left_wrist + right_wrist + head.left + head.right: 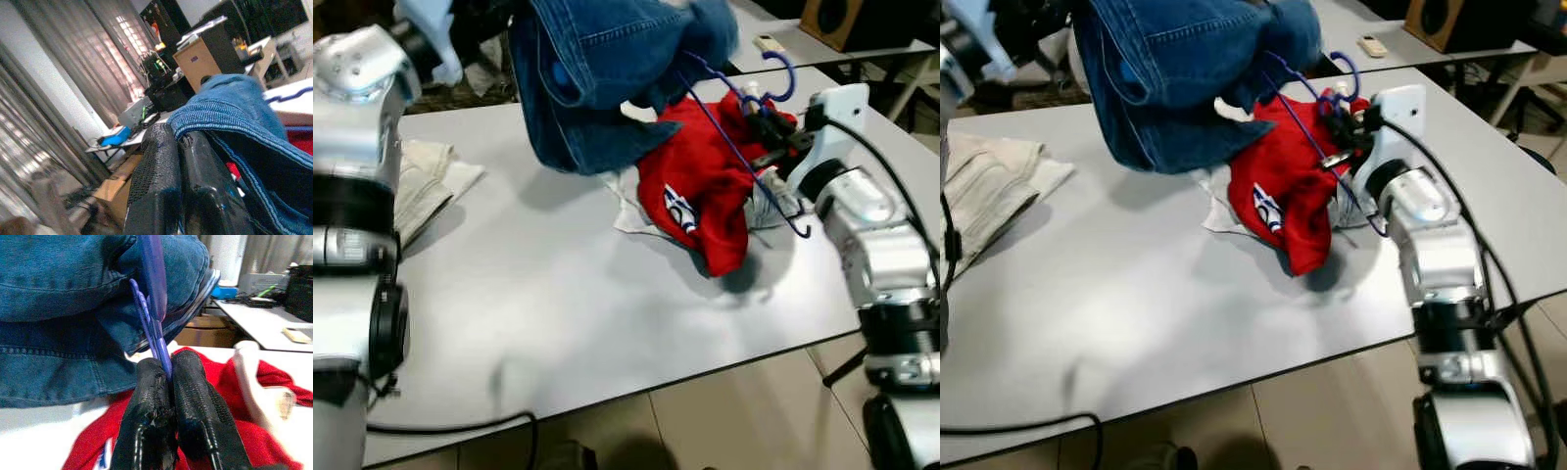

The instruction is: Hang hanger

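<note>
Right hand [168, 369] clamped tight on blue hanger [744, 157], fingers pinching its thin bar just above red garment [700, 196]. Hanger tilted, hook end up beside denim garment [597, 78], lower end past red garment's right edge. Left hand [183, 142] closed on denim hem, denim lifted above and left of red garment. Red garment lying on white surface [558, 304], white cloth [626, 211] under it. Folded beige cloth [421, 186] well left of red garment.

Blue hanger [744, 147] — upper bar in front of denim garment [607, 78] — top cropped
</note>
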Robot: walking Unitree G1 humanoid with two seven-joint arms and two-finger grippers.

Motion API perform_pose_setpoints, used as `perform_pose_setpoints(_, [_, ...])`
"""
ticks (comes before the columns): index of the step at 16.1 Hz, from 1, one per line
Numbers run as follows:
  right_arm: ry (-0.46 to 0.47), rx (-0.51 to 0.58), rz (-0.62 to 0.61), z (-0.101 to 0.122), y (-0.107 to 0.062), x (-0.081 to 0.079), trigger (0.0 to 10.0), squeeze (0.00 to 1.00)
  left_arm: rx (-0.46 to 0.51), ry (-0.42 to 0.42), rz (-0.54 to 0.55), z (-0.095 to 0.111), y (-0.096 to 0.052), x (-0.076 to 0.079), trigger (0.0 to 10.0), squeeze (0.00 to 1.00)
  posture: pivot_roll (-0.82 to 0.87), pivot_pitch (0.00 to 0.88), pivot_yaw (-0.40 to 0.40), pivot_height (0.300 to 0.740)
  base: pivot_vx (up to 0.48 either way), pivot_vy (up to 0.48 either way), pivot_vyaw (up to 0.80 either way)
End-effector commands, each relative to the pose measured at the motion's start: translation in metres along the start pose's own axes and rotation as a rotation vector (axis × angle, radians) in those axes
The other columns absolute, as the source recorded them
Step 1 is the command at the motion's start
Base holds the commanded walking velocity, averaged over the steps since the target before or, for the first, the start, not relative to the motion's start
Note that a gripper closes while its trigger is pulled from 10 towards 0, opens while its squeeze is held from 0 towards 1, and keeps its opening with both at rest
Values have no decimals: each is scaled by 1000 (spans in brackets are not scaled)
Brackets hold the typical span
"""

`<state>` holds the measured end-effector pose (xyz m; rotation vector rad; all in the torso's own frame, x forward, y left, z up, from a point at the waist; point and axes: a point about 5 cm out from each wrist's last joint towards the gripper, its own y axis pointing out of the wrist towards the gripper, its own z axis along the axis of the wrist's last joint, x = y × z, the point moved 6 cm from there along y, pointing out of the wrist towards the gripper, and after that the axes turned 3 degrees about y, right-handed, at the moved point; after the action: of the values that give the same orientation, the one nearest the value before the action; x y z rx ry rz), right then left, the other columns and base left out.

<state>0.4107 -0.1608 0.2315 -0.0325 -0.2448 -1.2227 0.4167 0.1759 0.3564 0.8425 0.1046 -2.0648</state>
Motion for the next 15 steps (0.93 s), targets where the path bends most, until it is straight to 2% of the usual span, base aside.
perform_pose_setpoints(1, [6,26,-1,3,-5,-1,10000,0,28,-25,-17,6,-5,3,0,0,-3,0,8,740,0,0,0])
perform_pose_setpoints(2, [19,15,-15,-2,-10,-1,10000,0,6,-31,-54,-1,-9,15,0,0,-12,0,14,740,0,0,0])
perform_pose_setpoints(3, [22,10,-21,-4,-13,0,10000,0,0,-34,-66,-2,-10,18,0,0,-12,0,14,740,0,0,0])
perform_pose_setpoints(5, [39,-48,-39,-23,-29,1,10000,0,30,-114,-113,5,-10,39,0,0,-19,0,17,740,0,0,0])
perform_pose_setpoints(6, [37,-99,-81,-35,-40,9,10000,0,37,-141,-142,8,-7,50,0,0,-20,0,17,740,0,0,0])
perform_pose_setpoints(7, [22,-150,-117,-45,-55,17,10000,0,-5,-165,-224,0,3,81,0,0,-25,0,22,740,0,0,0])
perform_pose_setpoints(8, [13,-169,-126,-48,-61,20,10000,0,-36,-165,-257,-6,7,95,0,0,-28,0,24,740,0,0,0])
perform_pose_setpoints(10, [-39,-231,-139,-47,-86,30,10000,0,-118,-178,-336,-27,18,146,0,0,-62,0,51,740,0,0,0])
perform_pose_setpoints(11, [-88,-255,-174,-44,-97,41,10000,0,-131,-193,-350,-31,23,164,0,0,-69,0,58,740,0,0,0])
perform_pose_setpoints(12, [-120,-276,-204,-42,-104,49,10000,0,-152,-176,-361,-37,27,177,0,0,-82,0,70,740,0,0,0])
perform_pose_setpoints(13, [-185,-306,-238,-37,-115,58,10000,0,-181,-157,-401,-44,28,197,0,0,-96,0,83,740,0,0,0])
perform_pose_setpoints(14, [-230,-322,-247,-33,-123,61,10000,0,-185,-171,-440,-45,27,211,0,0,-109,0,93,740,0,0,0])
perform_pose_setpoints(15, [-233,-353,-264,-36,-130,63,10000,0,-152,-224,-488,-37,24,224,0,0,-114,0,94,740,0,0,0])
